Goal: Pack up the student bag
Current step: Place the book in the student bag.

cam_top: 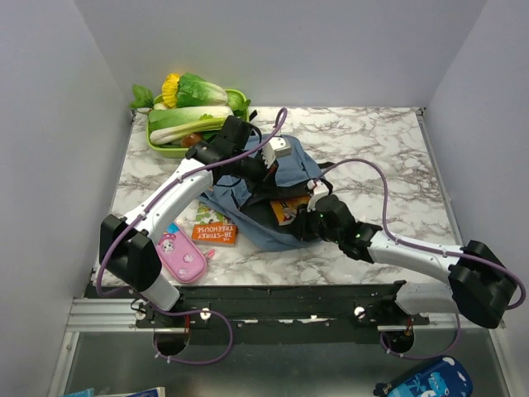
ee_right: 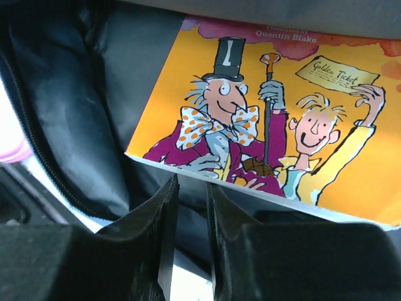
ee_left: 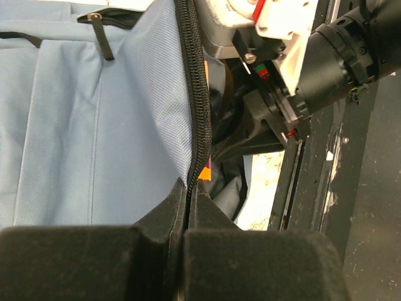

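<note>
top external: student bag [cam_top: 261,232] lies diagonal, mouth rightward

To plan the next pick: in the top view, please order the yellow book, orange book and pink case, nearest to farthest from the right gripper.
From the right gripper:
1. Yellow book: at its fingertips, inside the bag.
2. Orange book: on the table, left of the bag.
3. Pink case: farthest left, at the near edge.

The large soft dusty-blue fabric backpack [cam_top: 263,232] lies slumped at the middle of the marble table [cam_top: 388,157]. Its black-zippered mouth gapes open toward the near right, baring dark lining [ee_right: 75,125].
</note>
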